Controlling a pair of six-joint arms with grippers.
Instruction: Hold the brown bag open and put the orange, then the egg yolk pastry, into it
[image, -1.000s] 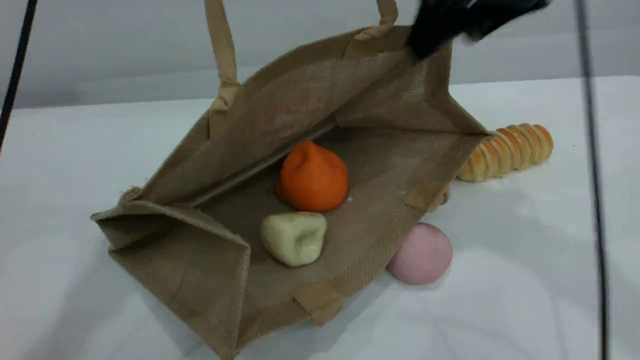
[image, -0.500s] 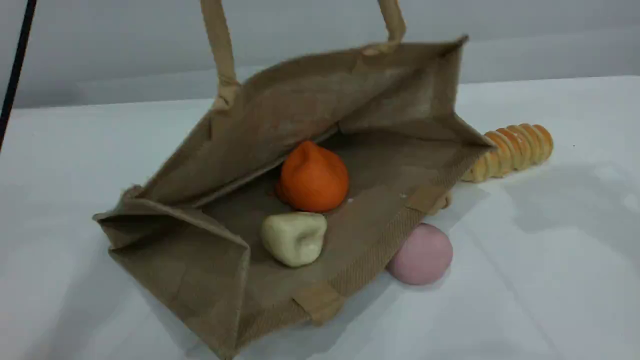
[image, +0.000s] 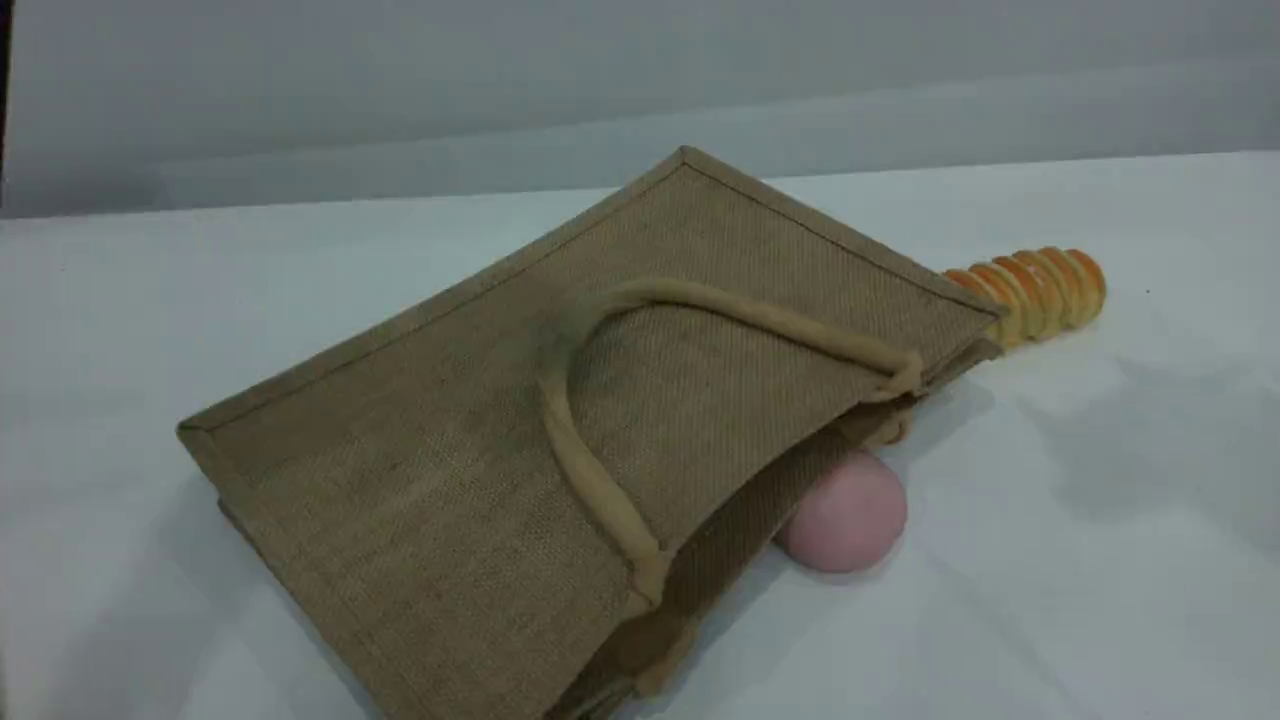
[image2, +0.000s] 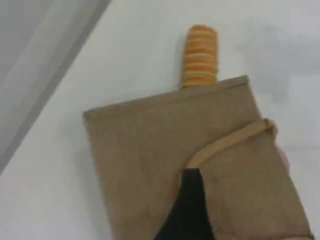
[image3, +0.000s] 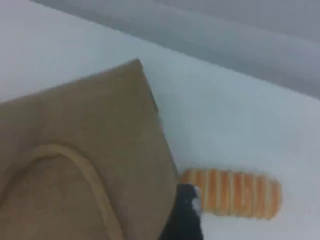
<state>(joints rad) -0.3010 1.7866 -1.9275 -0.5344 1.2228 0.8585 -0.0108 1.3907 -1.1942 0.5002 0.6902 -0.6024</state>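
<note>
Brown bag lies flat on the table, ridged bread at its corner; your scene view alone plainly shows the pink ball by its mouth. Wrist views alone give you the right gripper, jaws wide on nothing, and the left gripper, whose jaws you cannot tell.

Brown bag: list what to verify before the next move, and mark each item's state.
1. Mouth of the brown bag held open: not ok; it lies collapsed flat, its handle resting on the upper panel.
2. Orange located: cannot tell; no view shows it.
3. Egg yolk pastry located: cannot tell; no view shows it.
4. Pink ball clear of the mouth: not ok; it sits against the bag's open edge.
5. Long bread outside the bag: ok; it lies behind the far corner.
6. Left hand free of the bag: cannot tell; its tip hangs over the panel.
</note>
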